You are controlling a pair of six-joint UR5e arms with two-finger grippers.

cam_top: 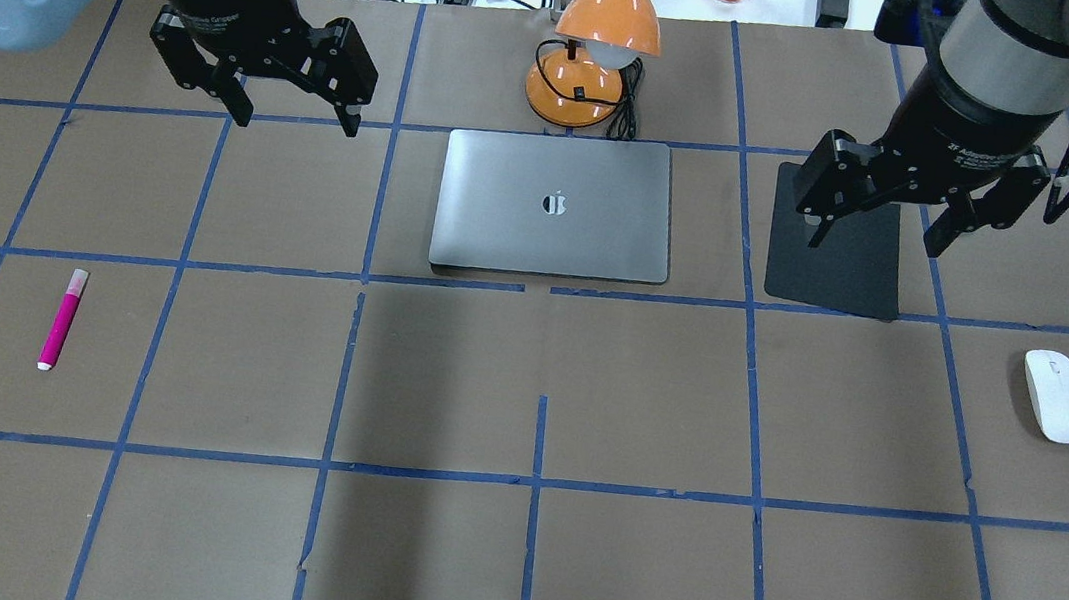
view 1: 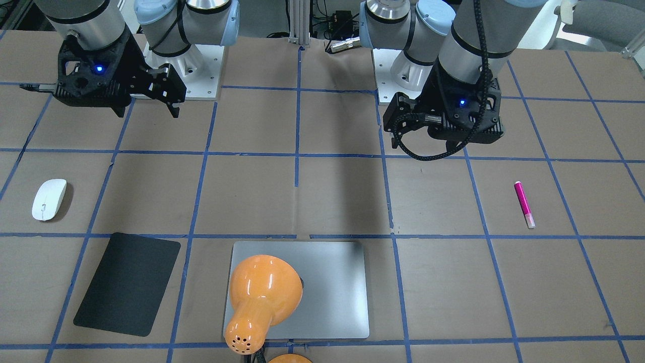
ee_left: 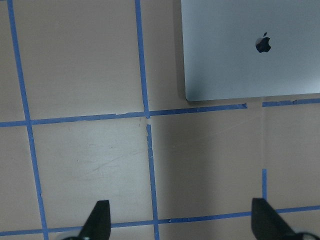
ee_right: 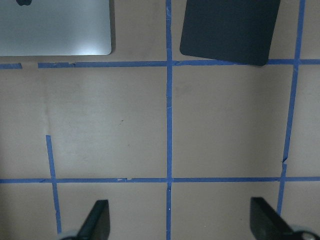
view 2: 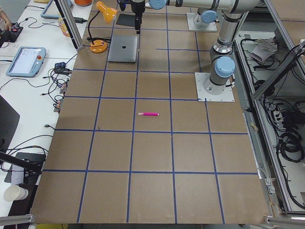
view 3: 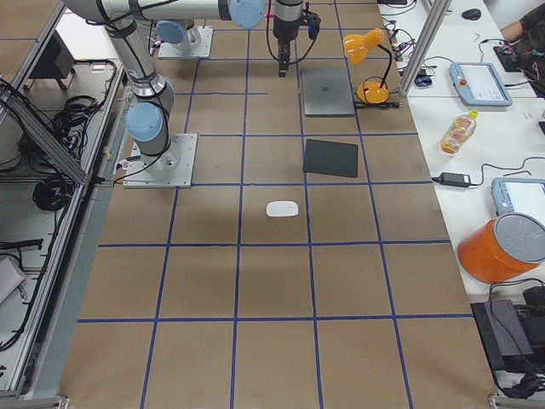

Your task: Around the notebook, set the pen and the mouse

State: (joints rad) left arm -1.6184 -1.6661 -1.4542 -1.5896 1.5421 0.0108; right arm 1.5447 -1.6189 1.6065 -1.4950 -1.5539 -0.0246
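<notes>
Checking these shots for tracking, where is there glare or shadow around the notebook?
Exterior front-facing: white glare streaks the orange lamp, which hides part of the notebook. Overhead exterior: a broad dim shadow band darkens the table on the robot's side of the notebook. Right wrist-mounted: a pale sheen on the notebook's corner.

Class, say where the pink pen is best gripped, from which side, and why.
Probably grip the pen across its slim pink barrel, mid-length, coming straight down from above. It lies flat, so its long sides offer parallel faces; the open left gripper is nearer.
</notes>
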